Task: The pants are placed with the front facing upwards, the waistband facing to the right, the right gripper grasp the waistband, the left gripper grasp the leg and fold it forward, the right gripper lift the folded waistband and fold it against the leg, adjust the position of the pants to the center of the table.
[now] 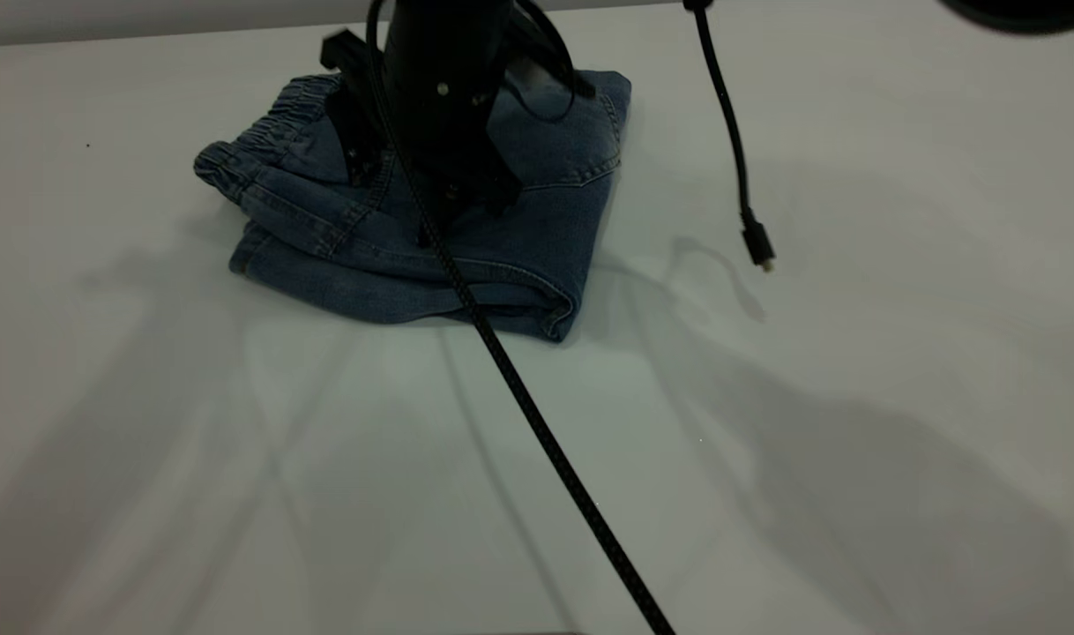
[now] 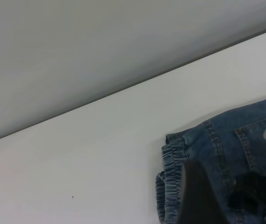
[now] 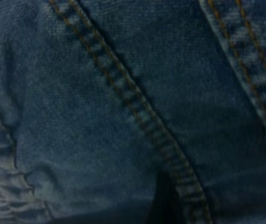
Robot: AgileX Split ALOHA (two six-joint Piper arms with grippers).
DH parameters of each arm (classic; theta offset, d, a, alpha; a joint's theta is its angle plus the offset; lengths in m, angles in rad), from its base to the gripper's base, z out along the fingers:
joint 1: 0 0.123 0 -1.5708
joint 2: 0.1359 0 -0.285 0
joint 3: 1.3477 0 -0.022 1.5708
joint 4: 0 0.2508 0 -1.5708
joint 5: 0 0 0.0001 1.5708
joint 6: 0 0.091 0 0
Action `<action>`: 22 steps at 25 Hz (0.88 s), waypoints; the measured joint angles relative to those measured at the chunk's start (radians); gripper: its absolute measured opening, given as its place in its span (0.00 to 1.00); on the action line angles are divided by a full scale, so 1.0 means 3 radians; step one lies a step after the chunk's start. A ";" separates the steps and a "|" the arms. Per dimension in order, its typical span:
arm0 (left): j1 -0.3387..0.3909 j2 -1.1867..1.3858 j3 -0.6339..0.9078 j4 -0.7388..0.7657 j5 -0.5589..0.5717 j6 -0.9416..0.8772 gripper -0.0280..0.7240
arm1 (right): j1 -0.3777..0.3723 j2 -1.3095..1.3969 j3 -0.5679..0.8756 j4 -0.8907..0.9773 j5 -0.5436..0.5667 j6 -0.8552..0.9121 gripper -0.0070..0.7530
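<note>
The pants (image 1: 431, 256) lie folded into a thick bundle near the table's (image 1: 854, 494) far edge, toward its left half, so they are not yet centred. The waistband (image 1: 277, 119) sits gathered at the bundle's far left corner; the left wrist view shows its ruffles (image 2: 172, 156) at the bundle's edge on the white top. The right gripper (image 1: 440, 190) presses down on the middle of the bundle, its black body hiding its tips in the exterior view, so whether it is wide, narrow or holding cloth cannot be told. Its wrist view shows denim and tan seams close up, with a dark fingertip at the bottom edge. A braided cable (image 1: 546, 432) runs from it toward the near edge, and a loose cable (image 1: 735, 168) with a plug hangs further right. The left gripper is not seen.

The denim looks soft but fairly heavy; its layers probably slide on the smooth top and may unfold if dragged by one edge. Pressing flat on the middle seems safest.

No brand or writing can be read.
</note>
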 joint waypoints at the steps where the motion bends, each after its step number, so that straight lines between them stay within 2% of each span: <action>1: 0.0000 0.0000 0.0000 -0.0001 0.0003 0.0000 0.55 | -0.0003 0.0000 -0.0014 0.0003 0.0024 0.0000 0.66; 4: 0.0000 0.0000 0.0001 -0.0011 0.0033 0.0000 0.55 | -0.0003 0.0008 -0.0029 0.0016 0.0158 -0.0106 0.66; 9: 0.0000 0.0000 0.0005 -0.0014 0.0049 0.0000 0.55 | -0.0003 0.0008 -0.0047 0.0020 0.0457 -0.0661 0.66; 17: 0.0000 -0.0007 0.0008 -0.0020 0.0057 0.0000 0.55 | 0.0007 0.0004 -0.0073 -0.0376 0.1143 -0.1245 0.65; 22: 0.0000 -0.0007 0.0008 -0.0020 0.0057 0.0000 0.55 | 0.0018 0.0001 -0.0073 -0.0444 0.1238 -0.1577 0.65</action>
